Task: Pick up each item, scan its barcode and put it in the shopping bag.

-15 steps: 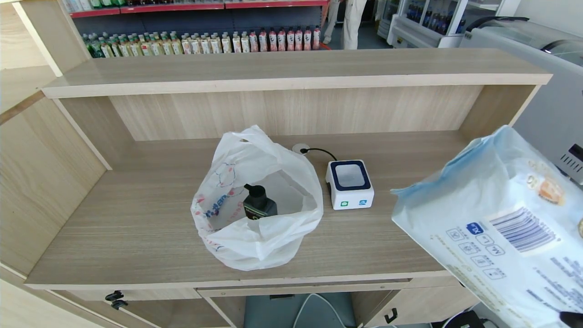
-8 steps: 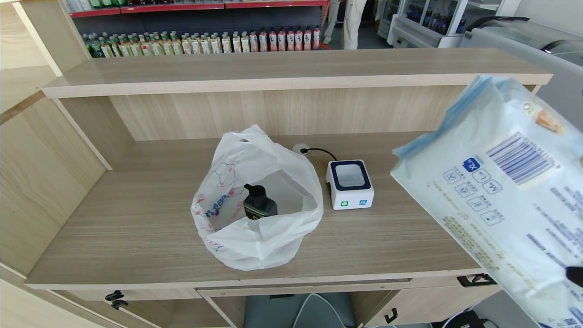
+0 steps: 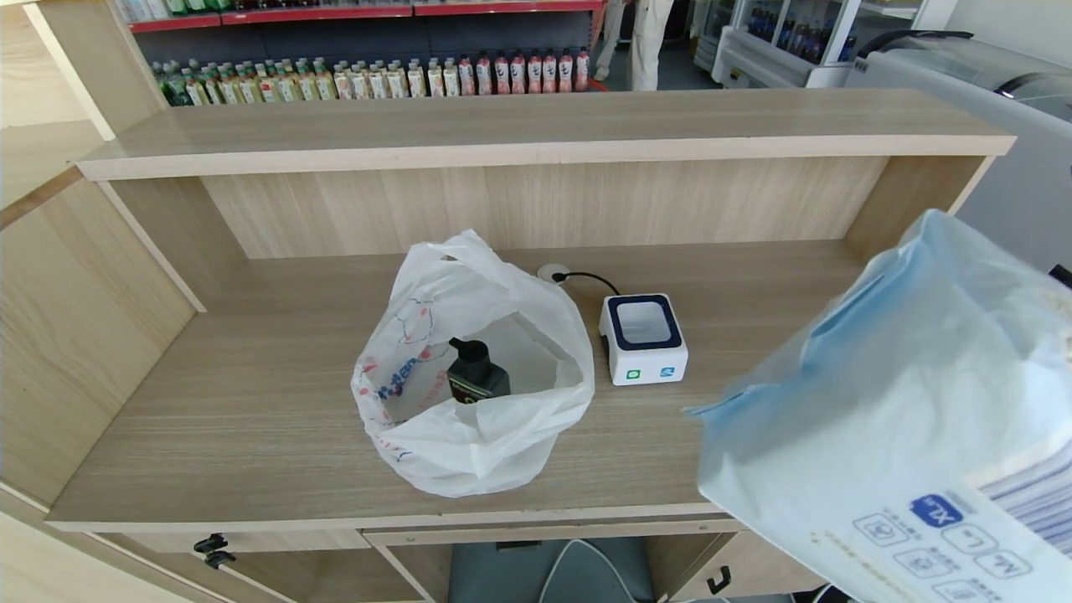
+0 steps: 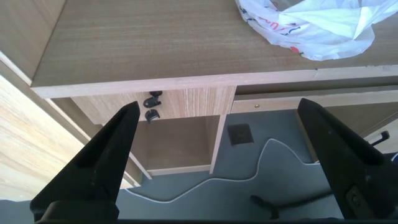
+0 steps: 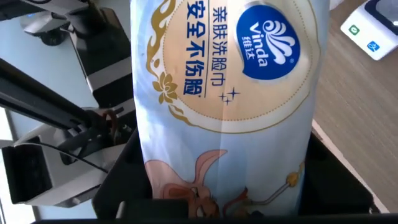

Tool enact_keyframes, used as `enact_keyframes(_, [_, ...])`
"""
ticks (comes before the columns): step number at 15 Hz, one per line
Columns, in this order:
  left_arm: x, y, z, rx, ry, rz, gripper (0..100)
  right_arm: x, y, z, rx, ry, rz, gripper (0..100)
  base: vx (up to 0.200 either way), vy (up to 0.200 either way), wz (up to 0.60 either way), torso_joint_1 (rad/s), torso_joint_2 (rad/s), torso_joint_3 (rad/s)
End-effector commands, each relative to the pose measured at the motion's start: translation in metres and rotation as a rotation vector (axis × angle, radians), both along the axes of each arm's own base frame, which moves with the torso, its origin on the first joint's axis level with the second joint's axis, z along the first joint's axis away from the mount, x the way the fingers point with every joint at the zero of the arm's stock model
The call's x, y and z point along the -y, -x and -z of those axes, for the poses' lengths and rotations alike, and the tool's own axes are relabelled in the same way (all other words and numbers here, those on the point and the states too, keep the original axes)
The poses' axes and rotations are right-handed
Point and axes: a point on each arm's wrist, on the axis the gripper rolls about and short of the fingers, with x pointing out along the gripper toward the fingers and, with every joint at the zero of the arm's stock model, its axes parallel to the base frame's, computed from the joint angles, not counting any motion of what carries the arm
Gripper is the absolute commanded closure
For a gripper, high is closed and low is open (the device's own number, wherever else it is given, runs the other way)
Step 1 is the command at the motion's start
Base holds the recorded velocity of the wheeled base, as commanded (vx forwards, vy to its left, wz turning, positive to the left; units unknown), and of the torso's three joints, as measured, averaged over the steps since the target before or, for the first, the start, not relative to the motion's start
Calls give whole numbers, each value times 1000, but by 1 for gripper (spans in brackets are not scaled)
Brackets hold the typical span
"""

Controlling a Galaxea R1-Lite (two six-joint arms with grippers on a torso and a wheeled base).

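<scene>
A large blue-and-white tissue pack [image 3: 904, 419] hangs in the air over the counter's right front corner. In the right wrist view my right gripper [image 5: 230, 174] is shut on the tissue pack [image 5: 230, 93], a dark finger on either side. The white shopping bag [image 3: 502, 435] stands open mid-counter with a black pump bottle [image 3: 476, 377] inside. To the bag's right sits the white barcode scanner [image 3: 642, 337], facing up, left of the pack. My left gripper [image 4: 219, 115] stands open in front of the counter's front edge, holding nothing, with the shopping bag [image 4: 311, 25] ahead.
The wooden counter [image 3: 251, 402] has a raised back ledge [image 3: 536, 134] and side walls at left and right. A black cable [image 3: 586, 278] runs from the scanner to a hole at the back. Hooks [image 3: 209, 548] hang under the front edge.
The tissue pack rose first, then came down, tipped and swung left, nearer the head camera; its barcode has slid to the view's lower right edge. Bag, bottle and scanner stayed put.
</scene>
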Motion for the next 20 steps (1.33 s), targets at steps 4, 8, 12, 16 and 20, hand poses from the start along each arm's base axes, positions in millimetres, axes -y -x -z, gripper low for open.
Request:
enact_keyframes(4, [0,0,0,1,0,0,0,-16,-11,3,-40,44,-43,100,0,0,0,0,0,0])
enact_keyframes(8, [0,0,0,1,0,0,0,-26,-24,2,-63,60,-9,100,0,0,0,0,0,0])
enact_keyframes(12, [0,0,0,1,0,0,0,-27,-31,-9,-55,43,30,100,0,0,0,0,0,0])
enact_keyframes(16, [0,0,0,1,0,0,0,-28,-31,-10,-56,46,25,100,0,0,0,0,0,0])
enact_keyframes(20, [0,0,0,1,0,0,0,-28,-30,-15,-42,34,17,100,0,0,0,0,0,0])
